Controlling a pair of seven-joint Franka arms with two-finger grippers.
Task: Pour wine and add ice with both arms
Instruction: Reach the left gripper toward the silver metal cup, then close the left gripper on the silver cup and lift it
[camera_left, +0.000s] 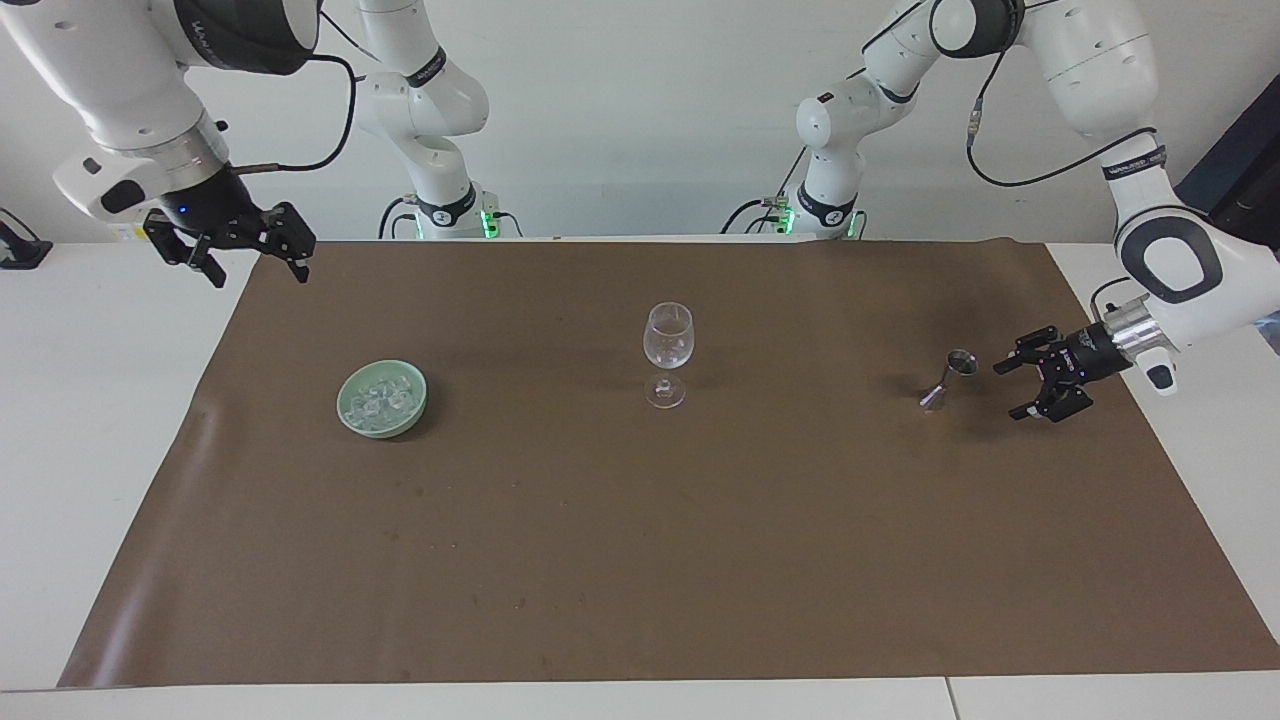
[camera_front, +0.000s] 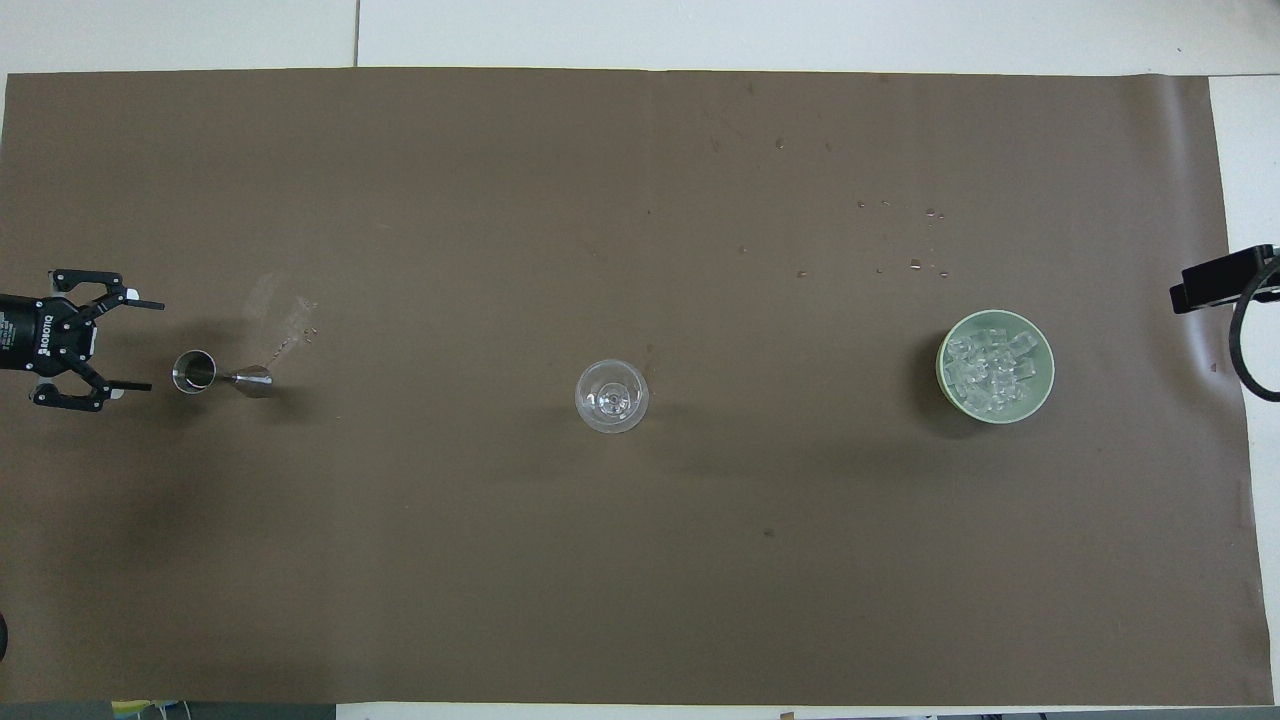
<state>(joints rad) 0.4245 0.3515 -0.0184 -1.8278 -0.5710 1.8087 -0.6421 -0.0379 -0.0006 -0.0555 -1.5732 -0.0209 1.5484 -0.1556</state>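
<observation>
Standing upright at the centre of the facing view, a clear stemmed glass (camera_left: 667, 355) sits on the brown mat (camera_left: 640, 560) that covers most of the white counter (camera_left: 90, 420). At the right of that view the left claw (camera_left: 1018, 388) lies low over the mat, turned on its side, its two fingers spread apart and pointing at a small metal jigger (camera_left: 948, 378) just beside it; fingers and jigger do not touch. In the overhead view the same claw (camera_front: 135, 345) sits at the left edge of the frame, its open mouth facing the jigger (camera_front: 215, 374). The ice (camera_left: 382, 402) is heaped in a pale green bowl (camera_left: 352, 418) at the left of centre in the facing view, at the right in the overhead view (camera_front: 992, 370). The right claw (camera_left: 250, 268) hangs at the upper left of the facing view, over the mat's corner and well apart from the bowl, its fingers parted and holding nothing. Small droplets (camera_front: 915, 263) speckle the mat above the bowl in the overhead view.
</observation>
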